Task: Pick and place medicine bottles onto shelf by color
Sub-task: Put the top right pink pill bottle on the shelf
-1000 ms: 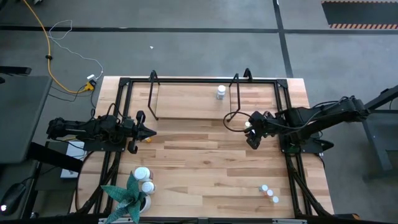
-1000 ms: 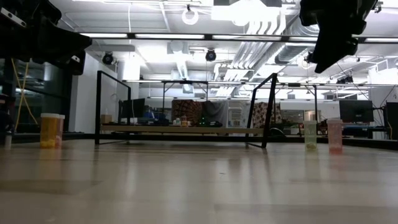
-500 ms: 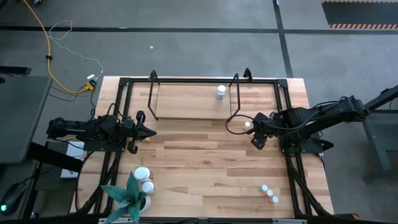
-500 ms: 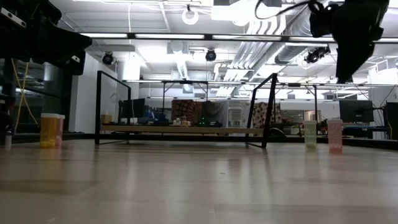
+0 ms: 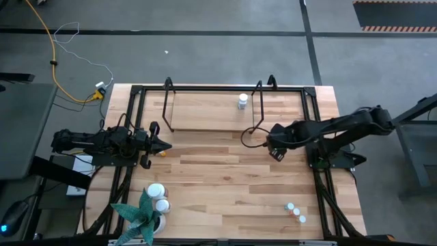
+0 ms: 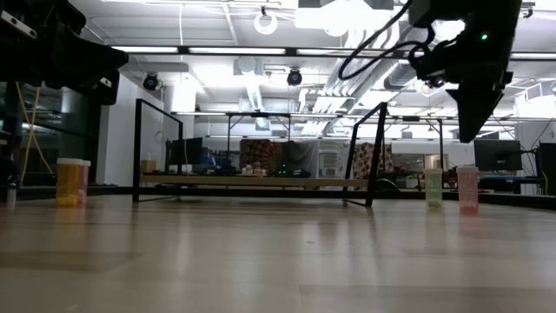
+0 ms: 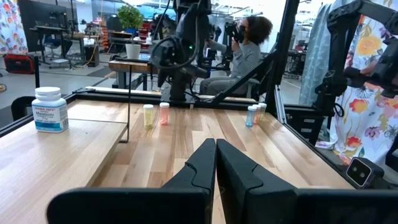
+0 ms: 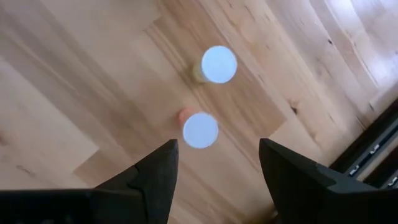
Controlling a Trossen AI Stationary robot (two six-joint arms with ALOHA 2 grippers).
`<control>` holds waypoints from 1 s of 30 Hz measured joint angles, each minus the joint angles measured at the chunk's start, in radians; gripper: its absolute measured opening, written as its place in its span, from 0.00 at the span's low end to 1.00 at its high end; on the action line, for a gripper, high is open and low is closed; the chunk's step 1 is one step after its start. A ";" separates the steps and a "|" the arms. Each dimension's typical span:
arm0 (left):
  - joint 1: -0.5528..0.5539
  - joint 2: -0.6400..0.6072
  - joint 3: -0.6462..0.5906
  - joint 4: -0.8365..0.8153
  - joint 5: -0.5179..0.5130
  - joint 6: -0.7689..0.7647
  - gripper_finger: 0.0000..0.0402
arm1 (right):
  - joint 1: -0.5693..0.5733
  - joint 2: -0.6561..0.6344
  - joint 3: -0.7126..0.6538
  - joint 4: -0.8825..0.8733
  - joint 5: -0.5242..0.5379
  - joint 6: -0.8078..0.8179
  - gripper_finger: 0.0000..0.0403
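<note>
My right gripper [image 8: 217,163] points down, open, above two small white-capped medicine bottles on the table, one yellowish [image 8: 217,65] and one orange [image 8: 199,130]. The low view shows the same gripper [image 6: 470,124] clear above this pair [image 6: 433,189] [image 6: 468,189]. A white medicine bottle [image 5: 242,102] stands on the shelf [image 5: 205,113] at the table's far side. More small bottles [image 5: 296,213] stand near the near right corner. Two larger white ones [image 5: 158,197] stand near left. My left gripper [image 5: 166,144] waits shut at the left edge, level, beside a tiny yellow bottle [image 5: 162,153].
A green spiky plant [image 5: 138,217] in a white pot stands at the near left corner beside the larger bottles. Black metal frame rails [image 5: 315,137] run along the table's sides. Beyond the table a person [image 7: 247,46] sits in the room.
My right gripper has tipped from a slant to pointing nearly straight down and has sunk toward the two small bottles, shifting slightly toward the table's left. Its fingers stay open. The bottles have not moved.
</note>
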State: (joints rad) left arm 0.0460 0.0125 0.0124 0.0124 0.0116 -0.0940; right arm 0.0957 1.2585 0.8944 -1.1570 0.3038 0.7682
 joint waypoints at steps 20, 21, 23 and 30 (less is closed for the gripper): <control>0.000 0.000 0.000 0.000 0.000 0.000 0.01 | -0.100 -0.007 -0.180 0.225 -0.110 -0.089 0.53; 0.000 0.000 0.000 0.000 0.000 0.000 0.01 | -0.102 -0.007 -0.182 0.232 -0.106 -0.094 0.53; 0.000 0.000 0.000 0.000 0.000 0.000 0.01 | -0.103 -0.007 -0.185 0.250 -0.105 -0.096 0.53; 0.000 0.000 0.000 0.000 0.000 0.000 0.01 | -0.103 -0.007 -0.185 0.273 -0.107 -0.095 0.53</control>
State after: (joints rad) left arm 0.0460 0.0128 0.0124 0.0124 0.0116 -0.0940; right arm -0.0071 1.2514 0.7090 -0.8845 0.1969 0.6731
